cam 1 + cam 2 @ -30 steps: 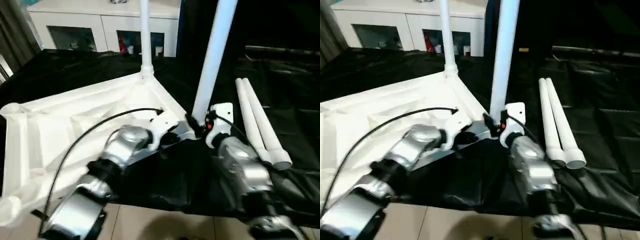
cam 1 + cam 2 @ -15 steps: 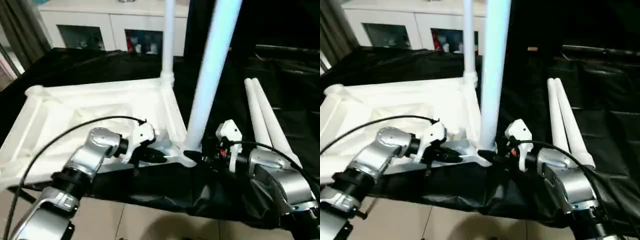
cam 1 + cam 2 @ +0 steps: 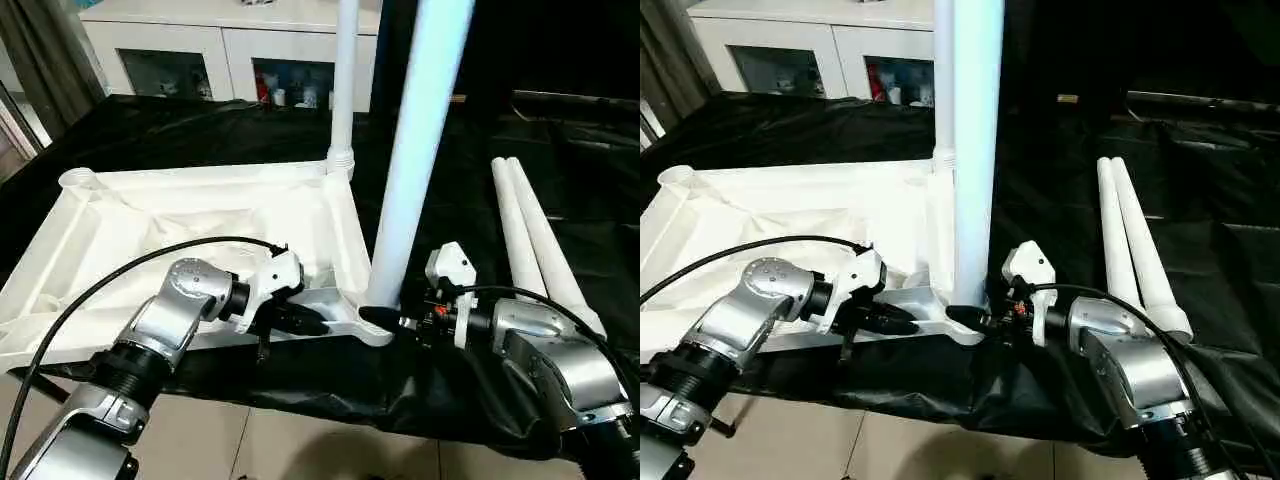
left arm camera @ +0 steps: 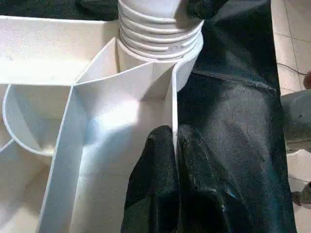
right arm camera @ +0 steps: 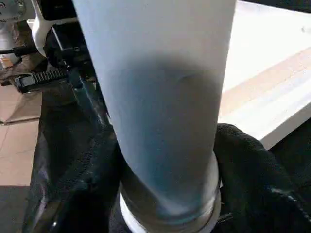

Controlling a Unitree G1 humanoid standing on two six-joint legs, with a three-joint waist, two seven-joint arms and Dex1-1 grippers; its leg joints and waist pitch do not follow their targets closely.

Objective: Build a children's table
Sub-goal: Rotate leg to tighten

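The table top [image 3: 180, 240] lies upside down on a black cloth [image 3: 560, 130], its ribbed underside facing up, with an empty round socket [image 3: 78, 180] at its far left corner. Past it, at the back, stands a white cabinet [image 3: 200, 50] with glass doors.

The left gripper [image 3: 322, 322] reaches in from the left over the near edge of the top, and its black fingers [image 4: 165, 194] are pressed together on a thin upright rib close to the near right corner (the wrist view shows the rib running between the two finger pads).

One leg [image 3: 343, 90] stands upright in the far right corner socket. A second leg [image 3: 415, 150] stands upright in the near right corner, its threaded collar [image 4: 160, 29] sitting on top of the socket there.

The right gripper [image 3: 382, 318] comes in from the right, its fingers [image 5: 252, 170] wrapped on either side of the foot of this near leg, pinching it just above the collar.

Further right, two more legs [image 3: 540, 245] lie side by side on the cloth, touching each other, well apart from the top.
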